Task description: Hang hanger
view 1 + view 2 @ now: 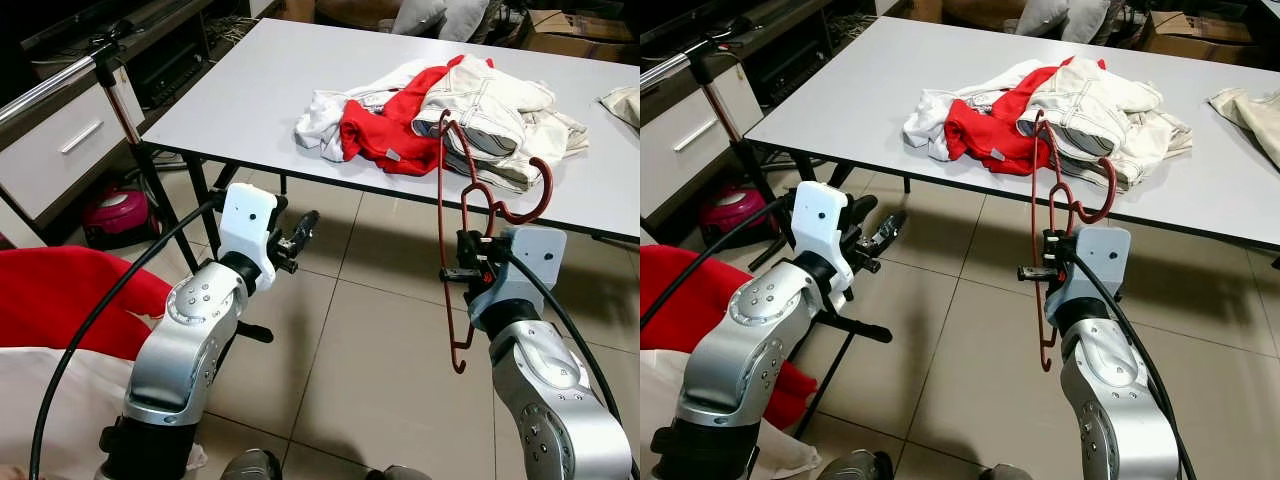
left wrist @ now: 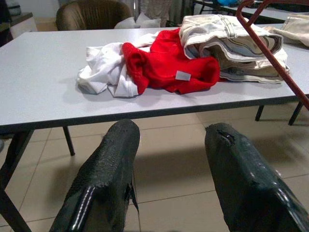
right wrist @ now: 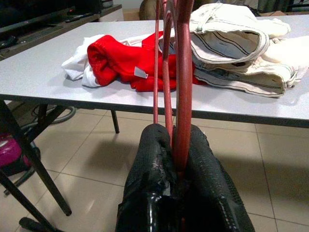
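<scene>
The right gripper clamps the dark red wire hanger upright in front of the white table; the left gripper, jaws wide, holds nothing. Hanging on the metal rail remains undone.

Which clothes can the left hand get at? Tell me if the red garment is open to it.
Probably yes: the left hand is open and holds nothing, and the red garment lies uncovered near the table edge facing it, only bare floor between.
</scene>
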Motion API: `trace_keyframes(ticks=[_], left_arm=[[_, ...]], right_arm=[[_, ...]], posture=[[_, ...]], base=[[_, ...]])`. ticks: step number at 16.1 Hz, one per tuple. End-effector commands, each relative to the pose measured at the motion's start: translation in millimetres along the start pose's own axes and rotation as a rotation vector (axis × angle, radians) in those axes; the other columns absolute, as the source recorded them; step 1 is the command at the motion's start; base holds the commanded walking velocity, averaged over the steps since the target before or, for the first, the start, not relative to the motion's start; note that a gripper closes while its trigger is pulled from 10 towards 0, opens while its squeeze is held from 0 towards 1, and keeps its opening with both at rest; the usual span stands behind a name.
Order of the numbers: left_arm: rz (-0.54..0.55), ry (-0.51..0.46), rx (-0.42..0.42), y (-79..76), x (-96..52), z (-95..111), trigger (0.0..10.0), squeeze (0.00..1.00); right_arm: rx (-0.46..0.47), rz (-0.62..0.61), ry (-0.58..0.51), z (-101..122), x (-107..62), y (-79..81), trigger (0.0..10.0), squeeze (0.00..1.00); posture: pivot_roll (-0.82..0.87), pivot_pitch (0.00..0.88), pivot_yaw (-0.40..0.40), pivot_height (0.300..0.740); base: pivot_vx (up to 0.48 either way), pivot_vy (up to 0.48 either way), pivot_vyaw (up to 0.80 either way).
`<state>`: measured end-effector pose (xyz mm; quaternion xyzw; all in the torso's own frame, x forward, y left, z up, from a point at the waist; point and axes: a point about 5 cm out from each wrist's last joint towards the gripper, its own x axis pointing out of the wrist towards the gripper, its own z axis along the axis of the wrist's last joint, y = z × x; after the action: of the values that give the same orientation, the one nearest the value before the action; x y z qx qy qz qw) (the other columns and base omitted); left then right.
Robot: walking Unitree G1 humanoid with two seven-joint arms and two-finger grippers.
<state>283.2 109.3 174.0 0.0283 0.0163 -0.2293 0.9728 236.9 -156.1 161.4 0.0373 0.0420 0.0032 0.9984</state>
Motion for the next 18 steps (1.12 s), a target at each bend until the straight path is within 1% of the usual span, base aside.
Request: trace_keyframes(ticks=[1, 7, 18], left_arm=[[-0.018, -0.019, 0.020, -1.7, 1.8, 5.7, 10.0, 0.00], [-0.023, -0.018, 0.021, -2.1, 2.3, 5.5, 10.0, 0.00], [-0.026, -0.021, 0.023, -1.5, 3.0, 5.9, 10.0, 0.00]], right_arm=[[-0.008, -0.007, 0.002, 0.4, 1.4, -0.3, 10.0, 0.00], [-0.008, -0.014, 0.005, -0.1, 1.1, -1.4, 10.0, 0.00], [-0.012, -0.022, 0.002, 0.3, 1.5, -1.7, 10.0, 0.00]], posture=[[-0.02, 0.074, 0.009, 0.740], [-0.02, 0.075, 0.011, 0.740], [-0.02, 0.072, 0.014, 0.740]], base=[[0.000, 0.000, 0.00], [0.000, 0.000, 0.00], [0.000, -0.351, 0.00]])
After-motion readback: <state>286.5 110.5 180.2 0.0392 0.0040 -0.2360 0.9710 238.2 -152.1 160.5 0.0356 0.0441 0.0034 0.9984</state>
